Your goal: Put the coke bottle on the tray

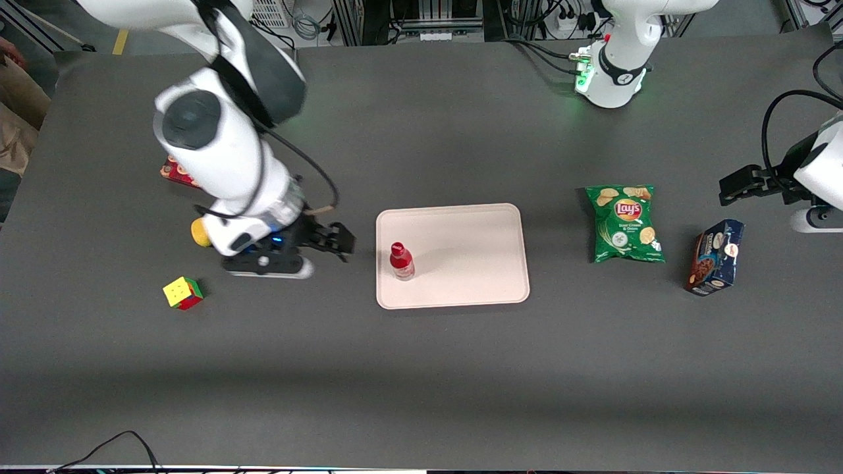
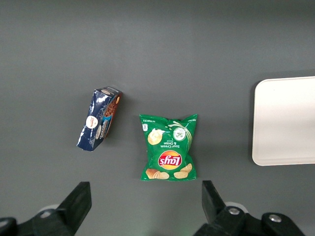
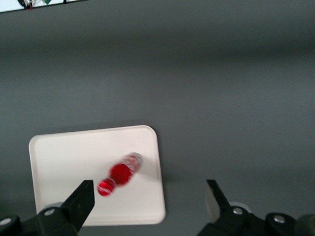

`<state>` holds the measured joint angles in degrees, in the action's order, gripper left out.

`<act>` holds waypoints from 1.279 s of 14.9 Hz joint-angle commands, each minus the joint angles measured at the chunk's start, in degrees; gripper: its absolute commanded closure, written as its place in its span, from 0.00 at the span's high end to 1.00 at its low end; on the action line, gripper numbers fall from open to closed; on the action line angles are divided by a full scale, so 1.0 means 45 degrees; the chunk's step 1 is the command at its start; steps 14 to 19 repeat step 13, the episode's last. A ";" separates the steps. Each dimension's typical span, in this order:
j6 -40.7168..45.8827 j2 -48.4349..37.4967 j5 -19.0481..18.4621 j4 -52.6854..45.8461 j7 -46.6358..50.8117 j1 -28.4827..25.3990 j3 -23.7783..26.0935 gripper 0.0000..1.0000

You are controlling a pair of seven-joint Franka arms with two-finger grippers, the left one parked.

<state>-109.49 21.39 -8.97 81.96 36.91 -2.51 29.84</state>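
Observation:
The coke bottle point(image 1: 401, 261), small and red with a red cap, stands upright on the pale beige tray point(image 1: 461, 253), near the tray's edge toward the working arm's end. It also shows in the right wrist view point(image 3: 120, 174) on the tray point(image 3: 64, 162). My right gripper point(image 1: 339, 242) is open and empty. It hangs beside the tray, apart from the bottle, toward the working arm's end of the table. In the right wrist view its fingers point(image 3: 81, 199) stand wide apart with the tray's edge between them.
A green Lay's chip bag point(image 1: 624, 224) and a dark blue cookie box point(image 1: 714, 257) lie toward the parked arm's end. A colour cube point(image 1: 182, 292), a yellow object point(image 1: 200, 232) and a red box point(image 1: 176, 171) lie near the working arm.

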 commanded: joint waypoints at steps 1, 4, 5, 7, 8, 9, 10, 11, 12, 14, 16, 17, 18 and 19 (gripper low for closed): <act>0.1317 -0.2269 0.1368 0.1396 -0.2473 0.1065 -0.0572 1.00; 0.3388 -0.3480 0.1932 0.1415 -0.4233 0.1067 -0.2483 1.00; 0.3665 -0.3716 0.2013 0.1493 -0.5030 0.1067 -0.3205 1.00; 0.3688 -0.4282 0.2169 0.2037 -0.6963 0.1067 -0.4592 1.00; 0.3707 -0.4536 0.2441 0.2195 -0.7494 0.1067 -0.5140 1.00; 0.3707 -0.4751 0.2559 0.2409 -0.7963 0.1067 -0.5610 1.00; 0.3707 -0.4908 0.2561 0.2605 -0.8355 0.1067 -0.5943 1.00; 0.3707 -0.4948 0.2561 0.2626 -0.8513 0.1086 -0.6140 1.00; 0.3726 -0.4968 0.2561 0.2646 -0.8650 0.1086 -0.6277 1.00; 0.3746 -0.5007 0.2561 0.2646 -0.8806 0.1086 -0.6452 1.00; 0.3746 -0.5007 0.2561 0.2646 -0.8806 0.1086 -0.6452 1.00; 0.3746 -0.5007 0.2561 0.2646 -0.8806 0.1086 -0.6452 1.00; 0.3746 -0.5007 0.2561 0.2646 -0.8806 0.1086 -0.6452 1.00; 0.3746 -0.5007 0.2561 0.2646 -0.8806 0.1086 -0.6452 1.00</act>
